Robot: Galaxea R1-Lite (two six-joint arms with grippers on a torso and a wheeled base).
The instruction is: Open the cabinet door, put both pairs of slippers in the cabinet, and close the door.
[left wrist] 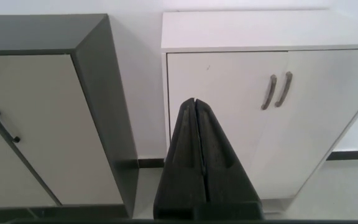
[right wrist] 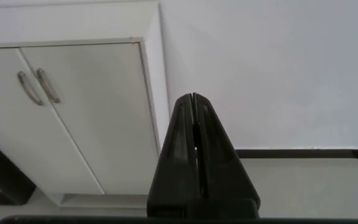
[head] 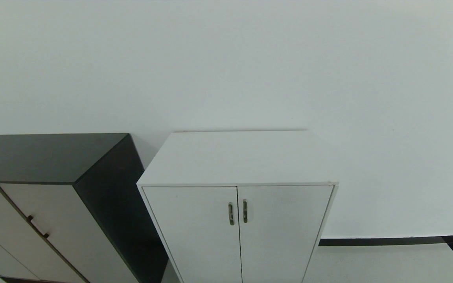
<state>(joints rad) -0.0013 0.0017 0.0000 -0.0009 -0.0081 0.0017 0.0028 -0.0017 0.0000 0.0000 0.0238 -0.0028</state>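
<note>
A white two-door cabinet [head: 238, 232] stands against the wall, both doors closed, with two metal handles [head: 237, 212] side by side at the centre seam. In the left wrist view the cabinet [left wrist: 229, 118] and its handles [left wrist: 277, 91] lie ahead of my left gripper [left wrist: 195, 101], which is shut with nothing in it and stands apart from the doors. In the right wrist view my right gripper [right wrist: 194, 96] is shut and empty, off to the side of the cabinet [right wrist: 98, 118] and its handles [right wrist: 39, 87].
A dark-topped cabinet [head: 49, 196] with pale doors and black handles stands close beside the white one on its left. A white wall rises behind both. Light floor [head: 387, 263] with a black skirting strip [head: 387, 241] opens to the right.
</note>
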